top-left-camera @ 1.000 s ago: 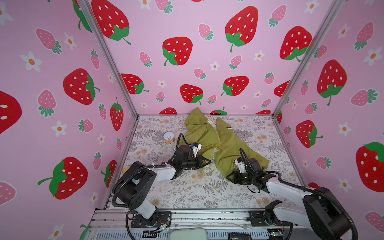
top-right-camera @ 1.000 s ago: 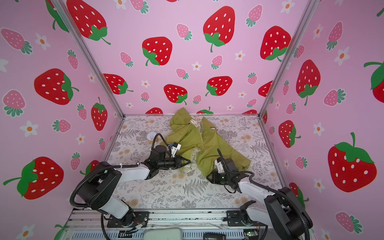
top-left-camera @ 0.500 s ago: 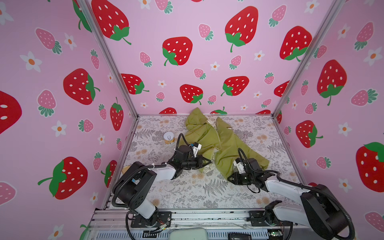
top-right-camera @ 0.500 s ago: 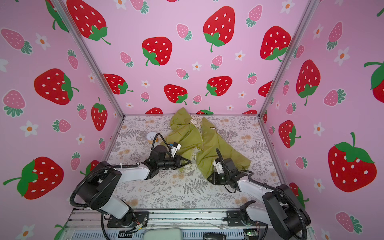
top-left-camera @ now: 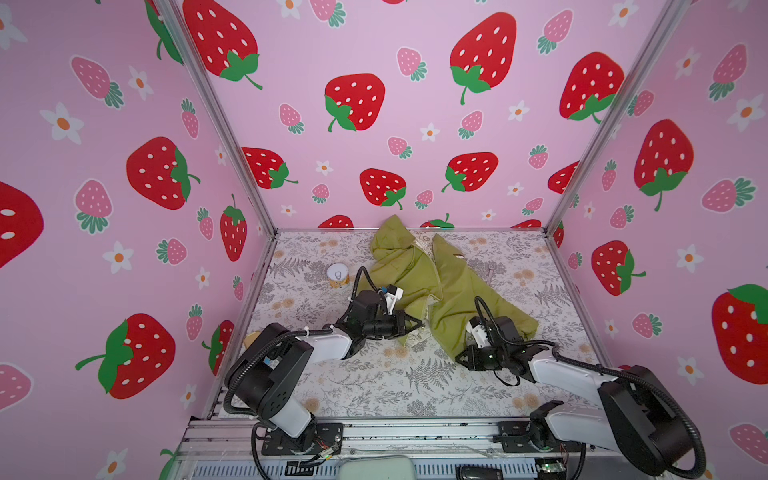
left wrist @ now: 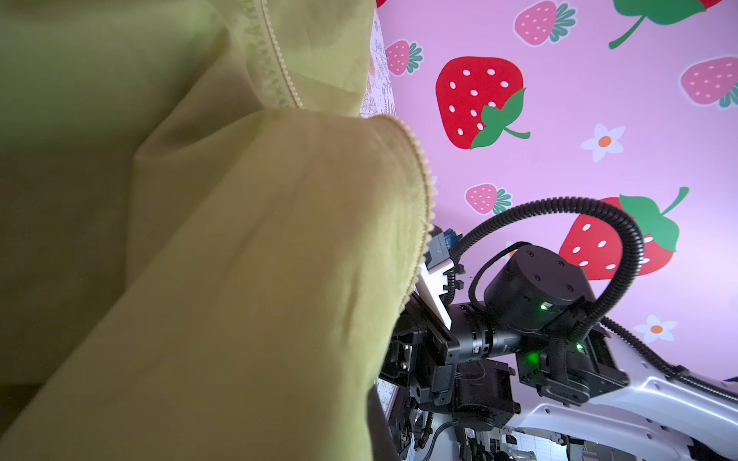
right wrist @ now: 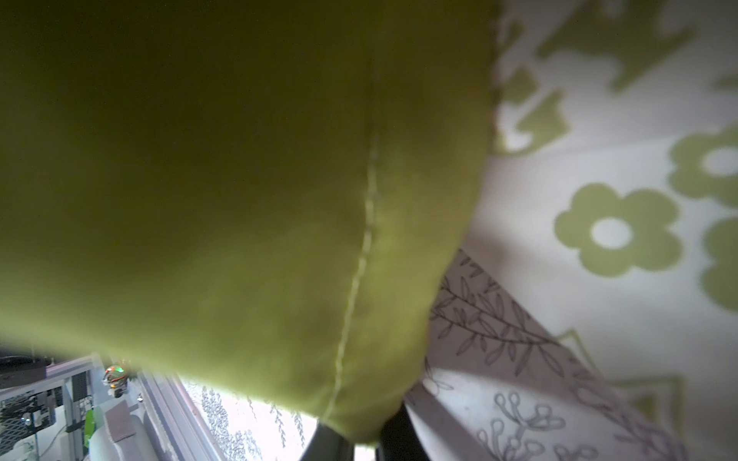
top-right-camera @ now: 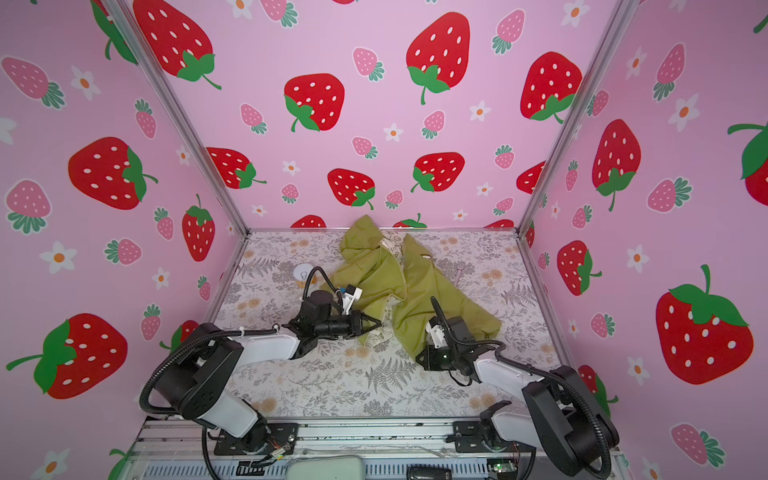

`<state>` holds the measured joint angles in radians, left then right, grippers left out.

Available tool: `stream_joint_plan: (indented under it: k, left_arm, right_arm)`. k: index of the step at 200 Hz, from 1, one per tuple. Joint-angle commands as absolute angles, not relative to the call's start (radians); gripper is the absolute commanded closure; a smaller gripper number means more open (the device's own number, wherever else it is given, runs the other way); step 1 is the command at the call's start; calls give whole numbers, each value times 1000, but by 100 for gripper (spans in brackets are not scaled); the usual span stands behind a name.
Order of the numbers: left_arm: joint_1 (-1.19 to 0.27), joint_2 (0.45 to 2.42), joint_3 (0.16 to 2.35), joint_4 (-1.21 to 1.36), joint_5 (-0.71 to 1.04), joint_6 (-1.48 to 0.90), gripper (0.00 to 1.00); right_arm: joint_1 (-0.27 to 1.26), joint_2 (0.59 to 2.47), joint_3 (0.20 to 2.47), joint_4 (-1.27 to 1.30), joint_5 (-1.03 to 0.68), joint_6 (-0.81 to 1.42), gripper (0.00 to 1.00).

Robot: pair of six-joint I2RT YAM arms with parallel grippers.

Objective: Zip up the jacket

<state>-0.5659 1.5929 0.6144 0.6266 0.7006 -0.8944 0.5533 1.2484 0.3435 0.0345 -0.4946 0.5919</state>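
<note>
Jacket point(top-left-camera: 457, 299) point(top-right-camera: 432, 299) of olive-green cloth lies on the flowered table point(top-left-camera: 374, 386), to the right of the white can point(top-left-camera: 338, 276) point(top-right-camera: 302, 274) in both top views. Its hood end reaches farther back than the can, up to the back wall. The two front halves are spread apart, so the zipper is not joined. In the left wrist view the pale zipper teeth point(left wrist: 423, 179) run along a free edge of the jacket point(left wrist: 199, 239). In the right wrist view the cream lining point(right wrist: 611, 231) with green flowers shows beside the green outer cloth point(right wrist: 199, 159).

The left gripper point(top-left-camera: 417, 323) point(top-right-camera: 376, 323) is on the near side of the can and to its right. Its jaws are closed at the lower corner of the jacket half that is closer to the can, and they seem to pinch the cloth there. The cloth hangs close before the left wrist camera, and the fingertips themselves are hidden in that view.

The right gripper point(top-left-camera: 459, 356) point(top-right-camera: 417, 357) is farther from the can, at the lower corner of the other half. In the right wrist view its two dark fingers point(right wrist: 395, 433) stand close together at the edge of the cloth, and they are still closing.

Behind the can and around it stand pink walls point(top-left-camera: 374, 54) with printed strawberries.
</note>
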Motion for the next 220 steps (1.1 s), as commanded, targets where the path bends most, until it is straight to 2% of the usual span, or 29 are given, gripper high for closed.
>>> stream_joint_plan:
  k: [1, 14, 55, 78, 108, 128, 152, 200, 220]
  left_arm:
    - [-565, 1592, 652, 637, 723, -897, 100]
    - [-565, 1592, 653, 635, 723, -897, 100]
    - [-563, 1571, 683, 565, 728, -872, 100]
    - [-558, 1535, 726, 476, 730, -827, 100]
    - [-558, 1484, 856, 190, 692, -680, 100]
    - [-558, 1473, 976, -32, 613, -591, 100]
    - [-564, 1441, 1076, -202, 418, -523, 100]
    - [-562, 1333, 996, 18, 370, -390, 100]
    - [-558, 1346, 1026, 9, 391, -397, 100]
  right_arm:
    - [549, 1252, 364, 30, -521, 569, 93]
    - [549, 1248, 365, 35, -532, 569, 100]
    - [549, 1213, 397, 28, -522, 590, 100]
    - [549, 1188, 459, -10, -455, 615, 100]
    - [549, 1204, 595, -121, -288, 664, 100]
    - [546, 1222, 658, -129, -246, 676, 100]
    - [538, 1245, 712, -122, -196, 688, 100]
    - [527, 1203, 766, -149, 7, 704, 100]
    - [516, 1160, 750, -93, -10, 712, 100]
